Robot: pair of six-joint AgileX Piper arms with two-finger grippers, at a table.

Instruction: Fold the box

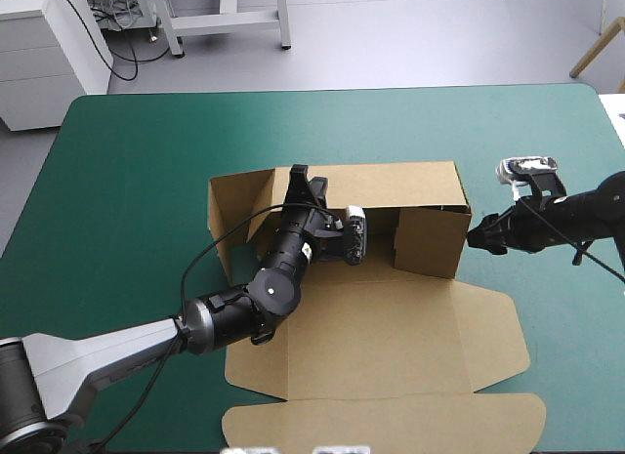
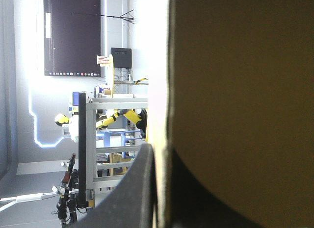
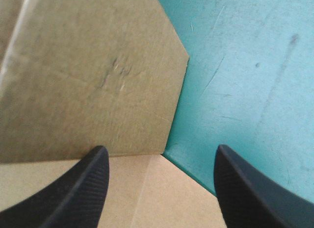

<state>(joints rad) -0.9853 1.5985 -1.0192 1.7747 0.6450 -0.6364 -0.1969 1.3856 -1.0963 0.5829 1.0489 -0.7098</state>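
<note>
We count one box (image 1: pixel 391 347), a single sheet of brown board; one teal-green cover (image 1: pixel 137 181); two grippers, namely the left gripper (image 1: pixel 305 181) and the right gripper (image 1: pixel 473 241); and four black fingers (image 3: pixel 81 193), two per gripper.

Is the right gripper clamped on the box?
No: the right gripper is open, fingers wide apart, with a corner of the box and teal-green cover between them.
</note>
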